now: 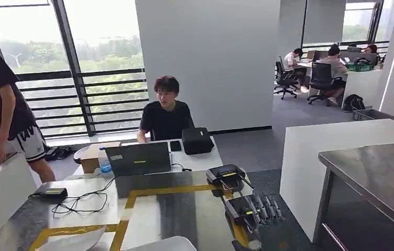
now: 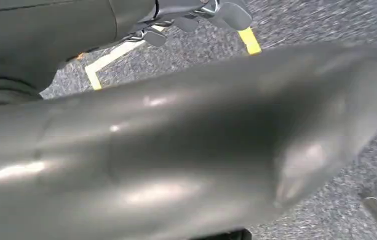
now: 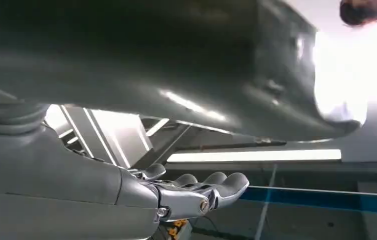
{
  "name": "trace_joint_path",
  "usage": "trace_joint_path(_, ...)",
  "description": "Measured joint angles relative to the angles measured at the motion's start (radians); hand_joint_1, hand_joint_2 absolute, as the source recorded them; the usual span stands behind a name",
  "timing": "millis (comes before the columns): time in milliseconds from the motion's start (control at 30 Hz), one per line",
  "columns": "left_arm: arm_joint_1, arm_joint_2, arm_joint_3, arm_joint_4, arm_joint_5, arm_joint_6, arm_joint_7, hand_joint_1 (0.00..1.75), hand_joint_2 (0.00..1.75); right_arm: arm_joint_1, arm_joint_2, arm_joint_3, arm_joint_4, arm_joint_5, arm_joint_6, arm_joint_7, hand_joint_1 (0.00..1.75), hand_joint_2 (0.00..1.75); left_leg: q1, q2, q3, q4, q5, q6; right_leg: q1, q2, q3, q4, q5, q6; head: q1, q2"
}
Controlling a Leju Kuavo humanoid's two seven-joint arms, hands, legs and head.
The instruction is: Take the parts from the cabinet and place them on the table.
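**At the table's right edge: right hand over a black part**

Lower centre-right of the head view, the right hand [image 1: 257,208] lies with its fingers stretched side by side across a black part [image 1: 238,209] with a small yellow label. The part sits at the right rim of the table [image 1: 184,219]. Whether the hand actually grips the part I cannot tell.

A second part [image 1: 227,175], also black with a yellow label, rests just above it in the frame, near the same rim.

Right of the table runs a strip of grey carpet [image 1: 260,151], then a white counter [image 1: 315,151] and a steel bench [image 1: 378,167]. To the left, the tabletop is bordered with yellow tape [image 1: 158,192]. A laptop [image 1: 138,158] and a seated person [image 1: 166,112] are at its far side.

The right wrist view adds the hand's fingers from the side, lightly curved, with a blurred yellow-and-black bit beneath them. The left wrist view shows the left hand [image 2: 191,15] above carpet, fingers loosely apart and holding nothing.
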Motion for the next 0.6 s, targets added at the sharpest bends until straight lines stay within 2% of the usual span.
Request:
trace_joint_path(33, 0.001, 0.000, 0.000, 0.000, -0.002, 0.001, 0.000, 0.00, 0.00, 0.002, 0.000, 0.000, 0.000, 0.001, 0.000, 0.000, 0.00, 0.00, -0.019, -0.002, 0.019, 0.023, -0.015, 0.024, 0.015, 0.000, -0.017, 0.000, 0.014, -0.006, 0.000, 0.000)
trace_joint_path(67, 0.001, 0.000, 0.000, 0.000, -0.002, 0.001, 0.000, 0.00, 0.00, 0.002, 0.000, -0.002, 0.000, 0.004, 0.000, 0.000, 0.00, 0.00, -0.031, -0.003, 0.063, -0.028, -0.002, 0.044, 0.023, 0.000, -0.028, 0.000, 0.023, -0.008, 0.000, 0.000)
trace_joint_path(100, 0.000, 0.000, 0.000, 0.000, -0.002, 0.002, 0.000, 0.00, 0.00, 0.002, 0.000, -0.003, 0.000, 0.006, 0.000, 0.000, 0.00, 0.00, -0.043, -0.004, 0.123, -0.108, 0.018, 0.066, 0.030, 0.001, -0.037, -0.001, 0.032, -0.009, 0.000, 0.000)
trace_joint_path(133, -0.002, 0.000, 0.000, -0.001, -0.002, 0.002, 0.000, 0.00, 0.00, 0.002, 0.000, -0.004, -0.001, 0.006, 0.000, 0.000, 0.00, 0.00, -0.057, -0.006, 0.196, -0.207, 0.035, 0.089, 0.034, 0.002, -0.044, -0.001, 0.042, -0.009, 0.001, 0.000)
trace_joint_path(167, -0.006, 0.006, 0.000, -0.004, -0.003, 0.002, 0.000, 0.00, 0.00, 0.002, 0.001, -0.005, -0.006, 0.007, 0.000, 0.000, 0.00, 0.00, -0.069, -0.008, 0.228, -0.260, 0.014, 0.106, 0.033, 0.001, -0.045, -0.002, 0.050, -0.007, 0.002, 0.000)
trace_joint_path(200, -0.005, 0.002, 0.000, -0.003, -0.003, 0.002, -0.002, 0.00, 0.00, 0.002, -0.001, -0.007, -0.006, 0.009, 0.000, -0.001, 0.00, 0.00, -0.071, -0.003, 0.224, -0.271, 0.037, 0.100, 0.040, 0.001, -0.044, -0.005, 0.054, -0.002, 0.006, 0.000)
trace_joint_path(233, -0.006, 0.000, 0.000, -0.004, -0.003, 0.002, 0.000, 0.00, 0.00, 0.000, -0.001, -0.009, -0.006, 0.010, 0.000, -0.003, 0.00, 0.00, -0.078, -0.006, 0.222, -0.272, 0.046, 0.093, 0.029, -0.001, -0.043, -0.010, 0.063, 0.007, 0.002, 0.000)
trace_joint_path(300, -0.005, -0.002, 0.000, -0.003, -0.003, 0.002, 0.003, 0.00, 0.00, 0.002, 0.000, -0.009, -0.006, 0.016, 0.000, -0.003, 0.00, 0.00, -0.080, -0.007, 0.215, -0.277, 0.065, 0.101, 0.026, -0.001, -0.041, -0.028, 0.085, 0.019, 0.000, 0.000)
trace_joint_path(333, -0.004, -0.005, 0.000, 0.000, -0.003, 0.002, 0.003, 0.00, 0.00, 0.003, -0.002, -0.010, -0.006, 0.016, 0.000, -0.003, 0.00, 0.00, -0.070, -0.004, 0.208, -0.290, 0.084, 0.103, 0.033, 0.000, -0.048, -0.030, 0.091, 0.024, -0.001, 0.000)
trace_joint_path(367, -0.005, -0.002, 0.000, -0.002, -0.003, 0.002, 0.005, 0.00, 0.00, 0.003, -0.002, -0.013, -0.006, 0.016, 0.000, -0.003, 0.00, 0.00, -0.067, -0.003, 0.203, -0.293, 0.099, 0.107, 0.031, 0.002, -0.059, -0.016, 0.053, 0.029, 0.000, 0.000)
trace_joint_path(400, -0.006, -0.002, 0.000, -0.002, -0.003, 0.002, 0.005, 0.00, 0.00, 0.003, -0.003, -0.016, -0.006, 0.017, 0.000, -0.003, 0.00, 0.00, -0.065, -0.002, 0.189, -0.294, 0.113, 0.115, 0.028, 0.001, -0.075, 0.032, -0.011, 0.035, 0.002, 0.000)
trace_joint_path(433, -0.005, -0.002, 0.000, -0.002, -0.003, 0.002, 0.005, 0.00, 0.00, 0.003, -0.003, -0.018, -0.006, 0.016, 0.000, -0.003, 0.00, 0.00, -0.065, -0.002, 0.174, -0.294, 0.124, 0.115, 0.026, 0.000, -0.094, 0.106, -0.074, 0.040, 0.002, 0.000)
trace_joint_path(467, -0.004, -0.002, 0.000, -0.001, -0.004, 0.002, 0.005, 0.00, 0.00, 0.004, -0.003, -0.019, -0.006, 0.017, 0.000, -0.003, 0.00, 0.00, -0.066, -0.001, 0.160, -0.293, 0.134, 0.116, 0.025, 0.000, -0.111, 0.186, -0.119, 0.044, 0.003, 0.000)
trace_joint_path(500, -0.003, -0.002, 0.000, -0.001, -0.004, 0.002, 0.005, 0.00, 0.00, 0.006, -0.003, -0.019, -0.006, 0.017, 0.000, -0.003, 0.00, 0.00, -0.066, 0.000, 0.147, -0.292, 0.143, 0.116, 0.025, 0.000, -0.120, 0.241, -0.139, 0.046, 0.003, 0.000)
trace_joint_path(533, -0.004, -0.002, 0.000, -0.001, -0.004, 0.002, 0.005, 0.00, 0.00, 0.008, -0.002, -0.019, -0.006, 0.017, 0.000, -0.003, 0.00, 0.00, -0.067, 0.001, 0.135, -0.291, 0.152, 0.116, 0.025, 0.000, -0.115, 0.268, -0.137, 0.046, 0.004, 0.000)
trace_joint_path(567, -0.004, -0.002, 0.000, -0.001, -0.004, 0.002, 0.005, 0.00, 0.00, 0.011, -0.003, -0.019, -0.006, 0.017, 0.000, -0.003, 0.00, 0.00, -0.067, 0.001, 0.117, -0.290, 0.165, 0.116, 0.025, 0.000, -0.078, 0.247, -0.107, 0.044, 0.005, 0.000)
trace_joint_path(600, -0.004, -0.002, 0.000, -0.001, -0.004, 0.002, 0.005, 0.00, 0.00, 0.011, -0.003, -0.020, -0.006, 0.017, 0.000, -0.003, 0.00, 0.00, -0.068, 0.001, 0.105, -0.289, 0.174, 0.115, 0.027, 0.000, -0.025, 0.184, -0.075, 0.040, 0.005, 0.000)
